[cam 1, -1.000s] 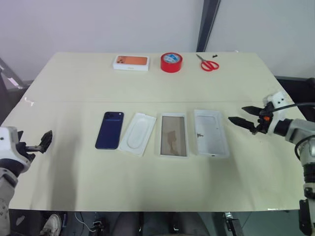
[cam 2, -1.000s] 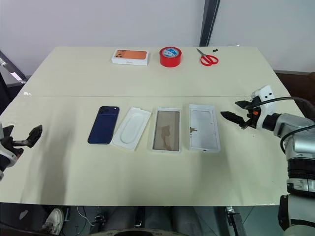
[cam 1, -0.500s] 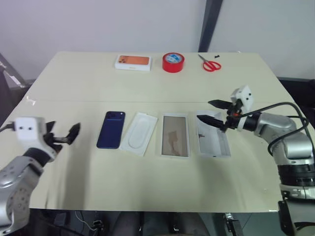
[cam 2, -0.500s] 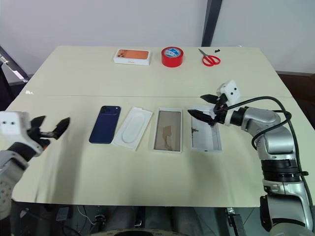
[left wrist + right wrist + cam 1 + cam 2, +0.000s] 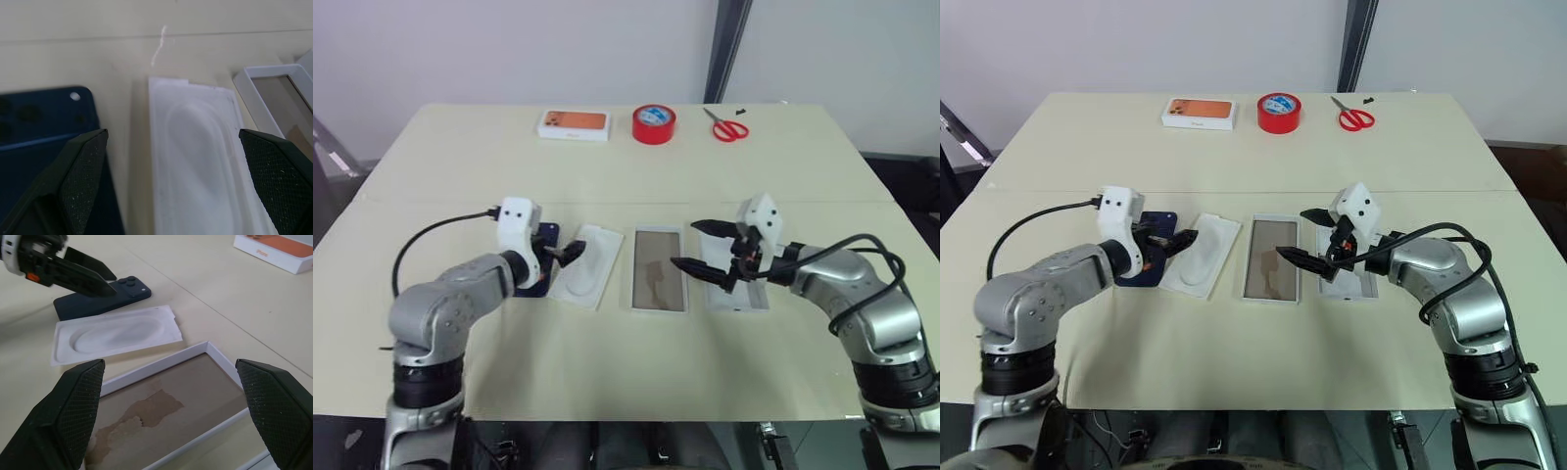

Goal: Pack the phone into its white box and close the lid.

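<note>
The dark blue phone (image 5: 1157, 221) lies flat on the table, left of a thin white insert tray (image 5: 590, 279). Right of that tray sits the white box (image 5: 658, 269) with its tan floor showing, then the lid (image 5: 734, 297), white inside up. My left gripper (image 5: 566, 252) is open, low over the phone's right edge and the tray's near side; only the tray (image 5: 195, 161) lies between its fingers. My right gripper (image 5: 690, 245) is open above the lid's left edge, pointing toward the white box (image 5: 161, 363).
At the table's far edge lie a white box with an orange top (image 5: 574, 124), a red tape roll (image 5: 654, 123) and red scissors (image 5: 728, 127). The near half of the table in front of the row is bare.
Both arms swung inward. My left gripper moved from the table's left edge to the phone. My right gripper moved left from beside the lid to over its left edge. Both stayed open.
</note>
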